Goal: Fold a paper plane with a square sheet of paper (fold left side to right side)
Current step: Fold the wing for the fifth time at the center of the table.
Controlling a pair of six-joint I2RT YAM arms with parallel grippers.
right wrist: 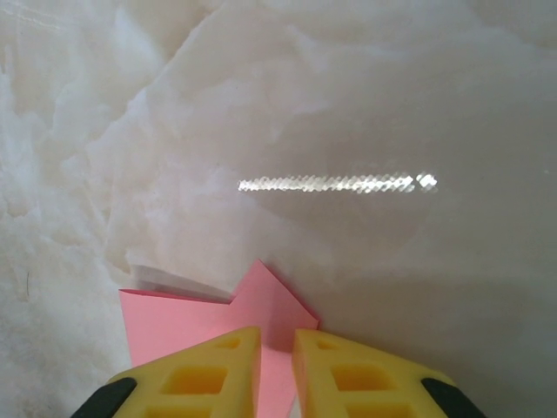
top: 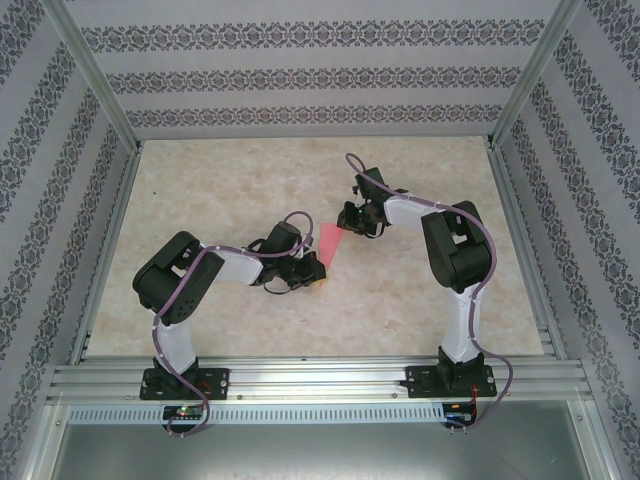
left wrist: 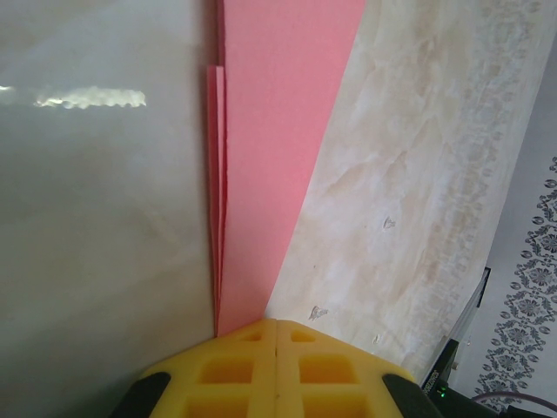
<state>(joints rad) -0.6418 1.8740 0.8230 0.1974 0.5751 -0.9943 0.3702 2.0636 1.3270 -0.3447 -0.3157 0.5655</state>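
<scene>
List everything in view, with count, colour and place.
paper plane: one, salmon pink, mid-table between the claws
table: one, beige marble look, under everything
walls: three, white with grey patterned bands, around the table
frame rails: several, silver, along near edge
left arm, right arm: two, black and white, bolted at near edge
left claw: one, yellow, shut on the plane's narrow end
right claw: one, yellow, slightly open, at the plane's wide end

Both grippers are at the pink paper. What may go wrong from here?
1. The left gripper is shut on the narrow tip of the paper plane; a pull may tear it.
2. The right gripper stands slightly open around the wide end, which may slip, loosening the folds.
</scene>
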